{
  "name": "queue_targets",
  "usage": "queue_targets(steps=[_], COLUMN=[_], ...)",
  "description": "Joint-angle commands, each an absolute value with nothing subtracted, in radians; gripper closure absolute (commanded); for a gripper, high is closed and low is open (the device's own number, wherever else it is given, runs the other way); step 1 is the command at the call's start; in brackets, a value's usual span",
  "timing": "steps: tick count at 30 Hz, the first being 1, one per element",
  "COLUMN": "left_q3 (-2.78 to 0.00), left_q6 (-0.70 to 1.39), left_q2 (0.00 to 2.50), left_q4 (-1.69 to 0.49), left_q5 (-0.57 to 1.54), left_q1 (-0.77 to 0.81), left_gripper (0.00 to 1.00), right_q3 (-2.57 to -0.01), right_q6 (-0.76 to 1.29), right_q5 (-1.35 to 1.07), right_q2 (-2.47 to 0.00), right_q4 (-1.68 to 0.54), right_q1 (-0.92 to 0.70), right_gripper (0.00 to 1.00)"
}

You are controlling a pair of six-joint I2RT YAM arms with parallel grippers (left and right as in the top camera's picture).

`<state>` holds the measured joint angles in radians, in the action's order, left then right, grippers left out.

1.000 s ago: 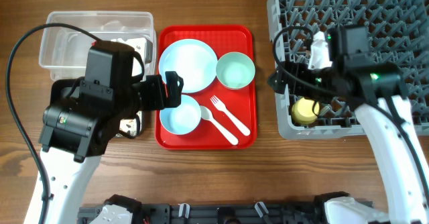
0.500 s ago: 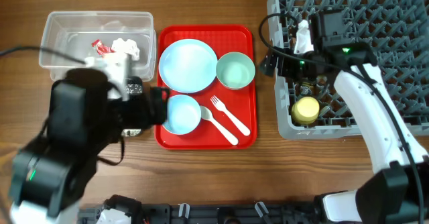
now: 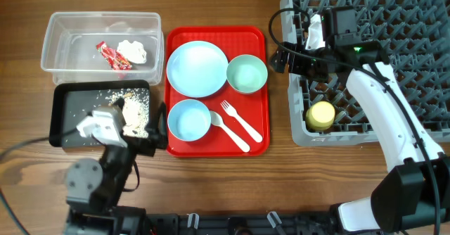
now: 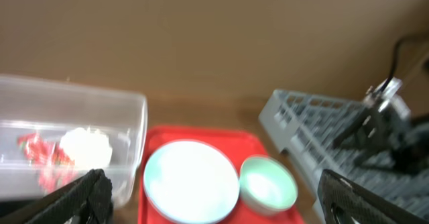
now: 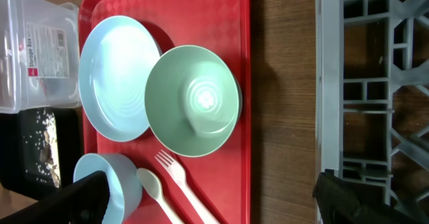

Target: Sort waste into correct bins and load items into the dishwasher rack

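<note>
At frame bottom, left claw [image 4: 214,187] and right claw [image 5: 212,187] spread wide, empty, tips cropped, left view blurred.

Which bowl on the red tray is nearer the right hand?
The light green bowl at the red tray's right edge, nearest the right hand; the pale blue bowl lies across the tray, by the black bin.

Two bowls [image 3: 190,120], one plate [image 3: 197,68], one cup [image 3: 322,114], one fork [image 3: 241,122], one spoon [image 3: 230,134], two bins [image 3: 50,48], one rack [image 3: 411,48].
</note>
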<state>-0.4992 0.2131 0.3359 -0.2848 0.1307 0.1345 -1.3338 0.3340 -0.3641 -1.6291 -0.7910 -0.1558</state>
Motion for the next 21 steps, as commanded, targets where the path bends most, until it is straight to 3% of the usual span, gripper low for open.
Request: queue_targets(steps=[1, 10, 21], left_q3=[-0.354, -0.180, -0.006], left_q6=[0.187, 0.187, 0.190], left_q2=[0.189, 0.006, 0.003], left_q4=[-0.253, -0.249, -0.061], left_q5=[0.165, 0.165, 0.164], left_q1=[0.098, 0.035, 0.035], left_gripper=[0.00, 0.00, 0.00], right_q3=[-1.334, -1.334, -1.334], right_q6=[0.318, 0.318, 0.318], right_q5=[-0.355, -0.355, -0.355], right_q2=[-1.644, -1.644, -1.644], right_q4=[-0.789, -0.789, -0.789], right_q1=[-0.160, -0.160, -0.160], right_gripper=[0.00, 0.00, 0.00])
